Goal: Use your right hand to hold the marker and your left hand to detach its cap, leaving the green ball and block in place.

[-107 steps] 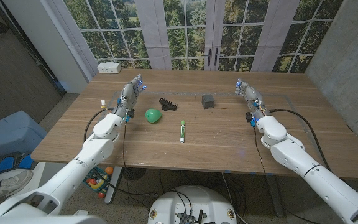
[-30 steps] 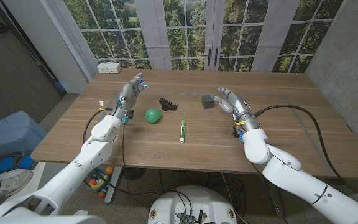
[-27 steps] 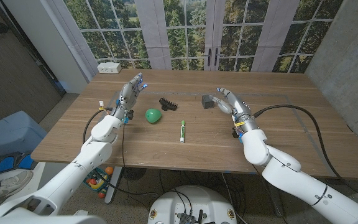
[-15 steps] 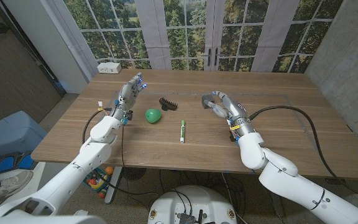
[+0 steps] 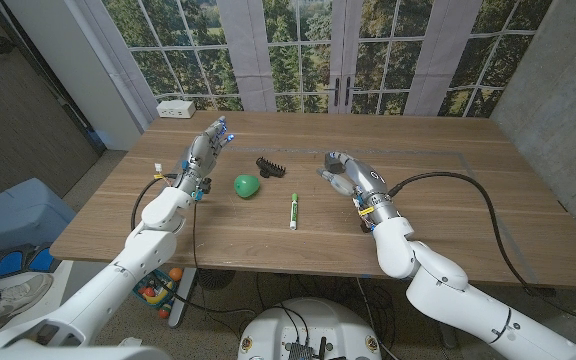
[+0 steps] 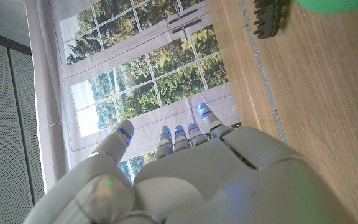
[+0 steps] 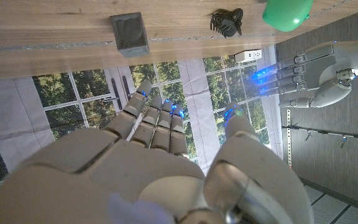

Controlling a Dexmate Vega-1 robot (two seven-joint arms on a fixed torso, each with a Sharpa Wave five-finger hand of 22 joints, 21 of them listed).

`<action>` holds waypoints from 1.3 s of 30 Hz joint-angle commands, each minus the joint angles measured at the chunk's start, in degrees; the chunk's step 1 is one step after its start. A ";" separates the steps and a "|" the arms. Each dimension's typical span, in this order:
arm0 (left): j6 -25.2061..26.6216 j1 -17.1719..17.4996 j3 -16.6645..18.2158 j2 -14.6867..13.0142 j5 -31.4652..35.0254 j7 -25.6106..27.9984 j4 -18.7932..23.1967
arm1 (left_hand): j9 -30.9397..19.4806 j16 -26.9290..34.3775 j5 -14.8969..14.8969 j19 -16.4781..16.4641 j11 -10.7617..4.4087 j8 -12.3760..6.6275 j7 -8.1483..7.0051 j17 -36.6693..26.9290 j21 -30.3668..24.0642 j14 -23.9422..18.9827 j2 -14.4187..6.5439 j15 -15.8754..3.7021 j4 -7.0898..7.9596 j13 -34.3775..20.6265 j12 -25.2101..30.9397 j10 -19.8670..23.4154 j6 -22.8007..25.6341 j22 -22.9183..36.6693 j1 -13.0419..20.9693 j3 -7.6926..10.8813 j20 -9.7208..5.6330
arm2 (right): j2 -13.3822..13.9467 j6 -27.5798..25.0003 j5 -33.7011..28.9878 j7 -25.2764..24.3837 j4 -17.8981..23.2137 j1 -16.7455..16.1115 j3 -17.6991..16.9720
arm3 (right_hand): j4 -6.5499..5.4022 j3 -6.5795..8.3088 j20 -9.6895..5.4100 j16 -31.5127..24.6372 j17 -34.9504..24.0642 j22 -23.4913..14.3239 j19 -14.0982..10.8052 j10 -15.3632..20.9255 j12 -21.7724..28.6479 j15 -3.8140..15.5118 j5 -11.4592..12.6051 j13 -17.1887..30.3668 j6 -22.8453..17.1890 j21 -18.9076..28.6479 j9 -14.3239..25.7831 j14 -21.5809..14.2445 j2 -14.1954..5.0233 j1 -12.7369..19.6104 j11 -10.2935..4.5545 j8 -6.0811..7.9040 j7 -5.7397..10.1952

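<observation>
Windows are glowing behind the bench (image 5: 448, 215); the marker (image 5: 293, 211) is lying untouched, the right hand (image 5: 346, 172) hovering empty with fingers apart, the left hand (image 5: 208, 146) likewise.

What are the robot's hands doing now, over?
Both hands open: right hand above the table near the marker, left hand waiting. Marker untouched, cap on. Nothing blocking.

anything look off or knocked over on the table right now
Nothing stands out. The marker lies capped on the wood, with the green ball and black hair clip beyond it, all apart. The grey block sits square on the table. The right hand and left hand hold nothing.
</observation>
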State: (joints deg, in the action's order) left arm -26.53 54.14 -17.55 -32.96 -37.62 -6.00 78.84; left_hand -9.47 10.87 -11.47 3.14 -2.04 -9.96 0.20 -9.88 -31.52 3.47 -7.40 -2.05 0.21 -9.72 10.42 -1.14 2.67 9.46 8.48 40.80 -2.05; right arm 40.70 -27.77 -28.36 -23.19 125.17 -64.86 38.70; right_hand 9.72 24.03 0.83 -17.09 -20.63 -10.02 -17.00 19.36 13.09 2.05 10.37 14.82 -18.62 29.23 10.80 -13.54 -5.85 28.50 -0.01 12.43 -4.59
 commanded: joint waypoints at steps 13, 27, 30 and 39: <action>-0.95 -0.11 0.09 -0.08 -1.04 -2.55 -0.94 | -0.25 -0.20 0.05 -0.22 0.03 -0.28 0.12 -0.20 0.81 -0.14 -1.98 -0.79 -0.14 -0.20 0.44 0.45 0.39 0.18 -0.56 -0.20 -1.57 | -4.20 -8.00 -9.99 1.85 -0.60 0.61 6.42 | 0.11 -2.39 2.24 -1.09 -0.56 -0.26 -1.92 2.96 1.28 1.29 0.08 0.73 -4.42 -0.46 0.39 -1.72 4.16 0.74 -1.22 1.43 1.06; -1.90 1.02 0.54 -0.21 -0.76 -1.78 0.55 | -0.26 -0.06 0.08 -0.42 -0.12 -0.32 0.09 -0.37 1.21 -0.29 -1.83 -0.79 0.39 -0.20 0.48 0.63 0.57 0.19 -1.32 -0.51 -1.53 | -5.42 -11.89 -13.18 5.71 -0.97 1.75 9.37 | 0.49 -2.77 2.90 -0.85 -0.66 -0.31 -1.88 3.78 1.43 1.42 1.14 1.08 -5.74 -1.09 0.46 -0.75 6.11 3.50 -1.98 1.73 1.61; -2.11 1.09 0.53 -0.21 -0.61 -1.76 0.77 | -0.25 -0.04 0.07 -0.46 -0.32 -0.32 0.09 -0.40 1.31 -0.33 -1.83 -0.75 0.53 -0.20 0.49 0.69 0.60 0.20 -1.51 -0.57 -1.55 | -5.50 -12.02 -13.60 5.83 -1.11 1.76 9.79 | 0.49 -2.81 2.94 -0.80 -0.67 -0.32 -1.87 3.79 1.42 1.46 1.27 1.13 -5.64 -1.17 0.46 -0.56 6.28 3.79 -2.15 1.67 1.72; -2.11 1.09 0.43 -0.18 -0.54 -1.79 0.85 | -0.25 -0.04 0.01 -0.59 -0.22 -0.32 0.07 -0.37 1.55 -0.41 -1.83 -0.79 0.70 -0.20 0.47 0.69 0.67 0.20 -1.79 -0.60 -1.57 | -6.66 -13.27 -15.10 5.77 -2.34 1.91 11.24 | 0.42 -2.82 2.87 -0.82 -0.72 -0.33 -2.05 4.41 1.61 1.53 1.65 1.28 -6.35 -1.33 0.49 -0.45 6.52 4.86 -2.34 1.85 2.00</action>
State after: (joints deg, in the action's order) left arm -28.39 55.03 -17.12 -33.11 -38.40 -7.93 79.33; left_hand -9.46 10.87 -11.47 2.52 -2.35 -9.97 0.42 -10.01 -30.04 3.48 -6.95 -2.05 0.84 -9.72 10.42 -0.83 2.88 9.46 7.23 40.17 -2.05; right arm 35.17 -39.23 -41.34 -18.04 123.96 -63.33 48.00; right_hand 10.27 21.43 3.49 -18.13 -21.14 -10.28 -19.02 23.35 14.42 2.24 11.52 15.84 -24.37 27.91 11.06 -13.91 1.19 32.74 -2.15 14.09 -2.74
